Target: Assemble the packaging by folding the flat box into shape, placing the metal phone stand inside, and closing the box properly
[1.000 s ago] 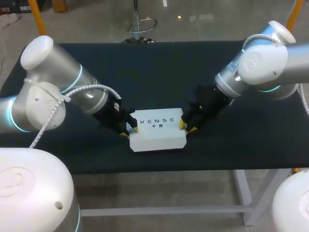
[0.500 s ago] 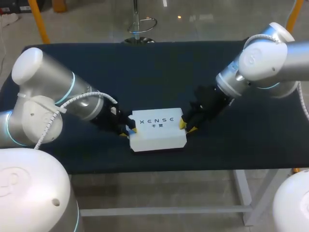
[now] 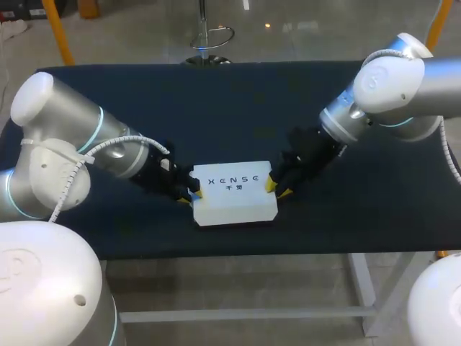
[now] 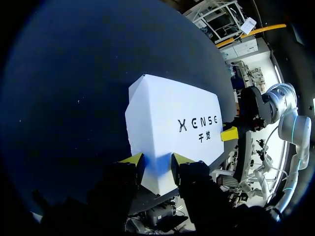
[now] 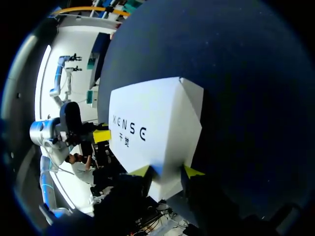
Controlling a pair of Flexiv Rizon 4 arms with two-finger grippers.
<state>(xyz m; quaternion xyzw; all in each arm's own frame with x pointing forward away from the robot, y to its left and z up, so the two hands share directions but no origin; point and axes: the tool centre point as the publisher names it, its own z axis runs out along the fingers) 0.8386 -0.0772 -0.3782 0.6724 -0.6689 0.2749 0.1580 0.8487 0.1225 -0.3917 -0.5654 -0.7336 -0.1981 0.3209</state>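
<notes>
Box, smooth white card with bevelled ends, is pinched endwise by left tool and right tool.

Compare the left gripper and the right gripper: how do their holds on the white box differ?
The left gripper holds the box at its left end, the right gripper at its right end. The left gripper comes in from the far left, the right gripper from the far right. Both are shut on the box.
</notes>
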